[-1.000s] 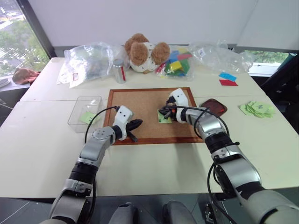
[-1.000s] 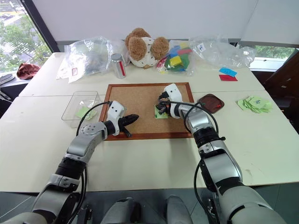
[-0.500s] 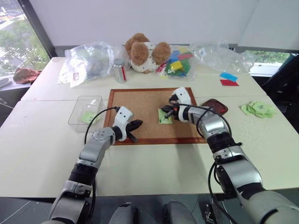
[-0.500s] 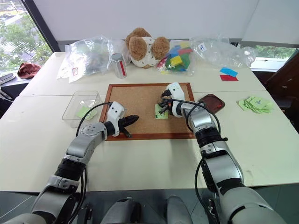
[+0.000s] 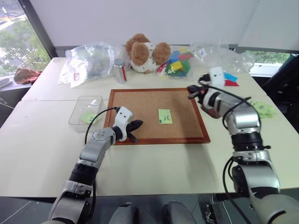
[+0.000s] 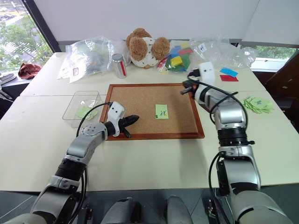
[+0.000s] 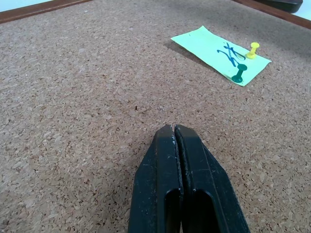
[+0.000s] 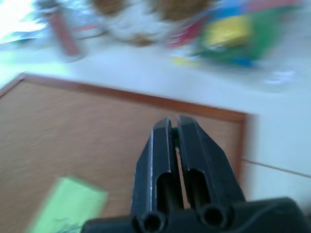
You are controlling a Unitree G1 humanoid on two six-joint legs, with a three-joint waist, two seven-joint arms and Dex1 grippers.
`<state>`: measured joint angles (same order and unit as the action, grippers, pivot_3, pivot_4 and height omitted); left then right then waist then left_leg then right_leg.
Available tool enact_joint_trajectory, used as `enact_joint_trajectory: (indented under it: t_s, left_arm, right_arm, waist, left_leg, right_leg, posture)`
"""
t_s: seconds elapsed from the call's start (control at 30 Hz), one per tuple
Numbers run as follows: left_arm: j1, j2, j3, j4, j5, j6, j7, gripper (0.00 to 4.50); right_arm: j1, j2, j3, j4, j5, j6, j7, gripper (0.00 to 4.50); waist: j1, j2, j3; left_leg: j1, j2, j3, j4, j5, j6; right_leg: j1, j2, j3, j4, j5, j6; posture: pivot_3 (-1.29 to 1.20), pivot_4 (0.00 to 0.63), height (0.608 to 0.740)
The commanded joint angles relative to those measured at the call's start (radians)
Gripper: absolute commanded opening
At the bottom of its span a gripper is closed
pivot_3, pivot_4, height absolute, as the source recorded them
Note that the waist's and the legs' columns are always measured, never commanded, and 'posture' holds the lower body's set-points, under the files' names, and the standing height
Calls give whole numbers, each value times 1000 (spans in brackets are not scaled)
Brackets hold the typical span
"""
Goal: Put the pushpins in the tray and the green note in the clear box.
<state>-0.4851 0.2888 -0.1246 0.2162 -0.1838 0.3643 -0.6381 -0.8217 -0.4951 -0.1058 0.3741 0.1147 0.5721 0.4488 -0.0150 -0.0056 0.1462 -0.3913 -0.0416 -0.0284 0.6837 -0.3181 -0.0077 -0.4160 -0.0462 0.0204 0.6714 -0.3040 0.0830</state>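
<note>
A wood-framed corkboard (image 5: 156, 115) lies at the centre of a pale table (image 5: 154, 163). The green note (image 5: 164, 116) sits flat on the cork, right of centre, pinned by two pushpins (image 7: 245, 61), one yellow and one green. The left gripper (image 5: 136, 125) rests over the board's lower left area, its black fingers pressed together and holding nothing. The right gripper (image 5: 191, 90) hovers above the board's upper right corner, fingers pinched nearly shut; a speck of green shows between them, too blurred to name. The tray (image 5: 209, 111) lies just right of the board, mostly hidden behind the right arm. The clear box (image 5: 86, 112) stands left of the board with a green slip inside. Along the far edge sit clear plastic bags (image 5: 91, 60), a teddy bear (image 5: 145, 51), a can (image 5: 120, 70) and coloured blocks (image 5: 177, 63); pale green slips (image 6: 256, 103) lie at right.
</note>
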Motion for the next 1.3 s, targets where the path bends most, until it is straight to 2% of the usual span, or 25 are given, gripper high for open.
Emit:
enact_joint_trajectory:
  t_s: [0.03,0.37,0.6,0.67,0.73,0.93,1.13,1.3]
  left_arm:
    - [25,-2,-17,29,18,19,-2,0]
    - [35,-3,-19,15,18,24,-3,0]
    - [40,-2,-20,3,18,29,-2,0]
    - [43,-1,-19,-1,18,31,-1,0]
    - [46,-1,-19,-6,17,34,0,0]
    - [52,1,-19,-18,17,40,0,0]
    - [54,1,-17,-25,16,46,1,0]
    - [54,0,-18,-25,16,46,0,0]
  right_arm:
    - [9,-19,-42,62,-20,-43,-70,57]
    - [-30,-16,-122,289,-5,-113,-206,57]
    - [-56,-10,-115,382,2,-137,-188,57]
    - [-58,-8,-117,390,4,-141,-186,614]
    - [-59,-8,-116,393,4,-141,-182,1365]
    - [-60,-10,-118,381,13,-130,-177,4154]
    - [-57,-18,-115,286,35,-87,-157,4154]
    - [28,-7,-31,-11,98,59,4,4154]
  waist:
    - [-1,0,0]
    - [-2,1,0]
    - [-2,1,-1]
    - [-2,1,-1]
    - [-2,1,-1]
    - [-2,1,-1]
    - [-2,1,-1]
    - [-2,2,-1]
  left_leg:
    - [0,0,0,0,0,0]
    - [0,0,2,0,0,0]
    - [0,0,2,0,0,0]
    - [0,0,2,0,0,0]
    - [0,0,2,0,0,0]
    - [0,0,2,0,0,0]
    - [0,0,2,0,0,0]
    - [0,0,1,0,0,0]
  right_leg:
    - [0,0,0,0,0,0]
    - [0,0,1,0,0,0]
    - [0,0,1,0,0,0]
    - [0,0,1,0,0,0]
    - [0,0,1,0,0,0]
    - [0,0,1,0,0,0]
    - [0,0,1,0,0,0]
    - [0,0,1,0,0,0]
  posture:
    - [0,150,740]
    - [0,150,740]
    - [0,150,740]
    - [0,150,740]
    - [0,150,740]
    - [0,150,740]
    - [0,150,740]
    - [0,150,740]
